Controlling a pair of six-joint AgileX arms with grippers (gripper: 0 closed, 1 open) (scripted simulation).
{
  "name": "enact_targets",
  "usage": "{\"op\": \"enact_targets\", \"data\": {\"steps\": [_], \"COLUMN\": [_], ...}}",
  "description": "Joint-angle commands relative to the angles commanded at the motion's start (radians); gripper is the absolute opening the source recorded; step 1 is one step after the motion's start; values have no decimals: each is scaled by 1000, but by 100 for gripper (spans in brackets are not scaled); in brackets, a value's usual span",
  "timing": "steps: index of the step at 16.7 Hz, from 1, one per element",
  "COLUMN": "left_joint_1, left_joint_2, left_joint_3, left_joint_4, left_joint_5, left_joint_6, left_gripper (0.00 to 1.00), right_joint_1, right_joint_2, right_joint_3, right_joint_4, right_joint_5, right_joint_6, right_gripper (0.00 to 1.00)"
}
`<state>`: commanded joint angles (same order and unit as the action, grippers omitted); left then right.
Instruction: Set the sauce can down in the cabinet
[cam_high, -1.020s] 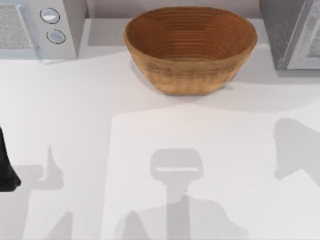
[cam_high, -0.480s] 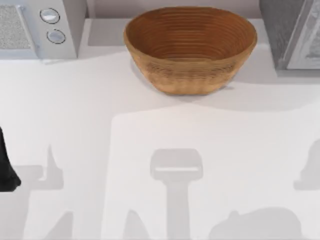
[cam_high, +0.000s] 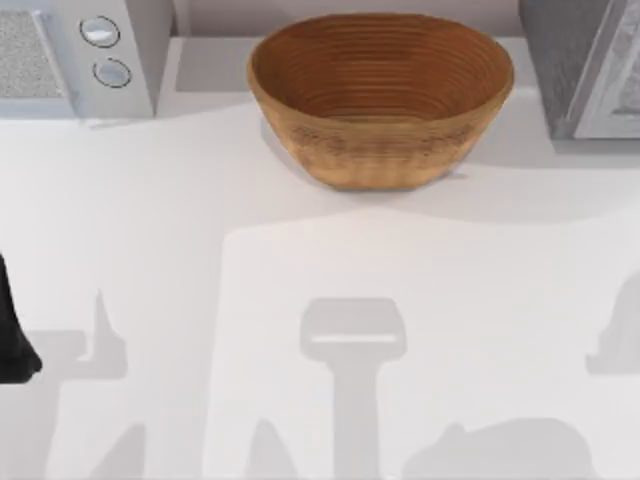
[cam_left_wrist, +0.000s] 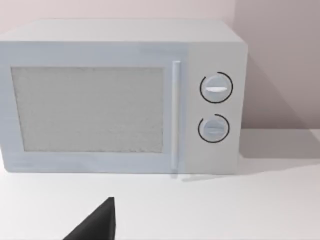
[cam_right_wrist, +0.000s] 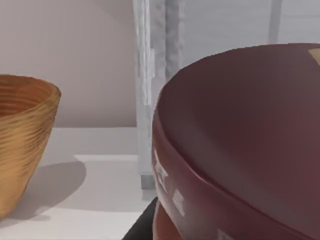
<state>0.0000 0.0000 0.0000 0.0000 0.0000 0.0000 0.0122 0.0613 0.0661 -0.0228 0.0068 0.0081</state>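
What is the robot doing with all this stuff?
The sauce can sits right up against the right wrist camera, its dark maroon lid looming large, with the cabinet just behind it. That suggests the right arm is carrying it there. The left end effector waits at the table's left edge, facing the microwave. The basket sits untouched at the back.

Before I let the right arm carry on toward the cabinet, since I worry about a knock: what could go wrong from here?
Two risks, both judgements.
1. In the right wrist view the sauce can sits very close to the camera, with the cabinet frame edge just behind it; its lid could clip that edge.
2. The basket stands near the cabinet on the table, so a wide swing might brush it.
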Motion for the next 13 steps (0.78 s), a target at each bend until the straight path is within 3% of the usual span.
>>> {"op": "enact_targets", "data": {"steps": [6,13], "left_joint_1": [0,0], "left_joint_2": [0,0], "left_joint_3": [0,0], "left_joint_4": [0,0], "left_joint_5": [0,0], "left_joint_6": [0,0], "left_gripper": [100,100], "right_joint_1": [53,107], "right_joint_2": [340,886], "right_joint_3": [407,1228], "right_joint_4": [-130,-339], "right_joint_5": [49,147], "right_joint_6": [21,26], "right_gripper": [0,0]}}
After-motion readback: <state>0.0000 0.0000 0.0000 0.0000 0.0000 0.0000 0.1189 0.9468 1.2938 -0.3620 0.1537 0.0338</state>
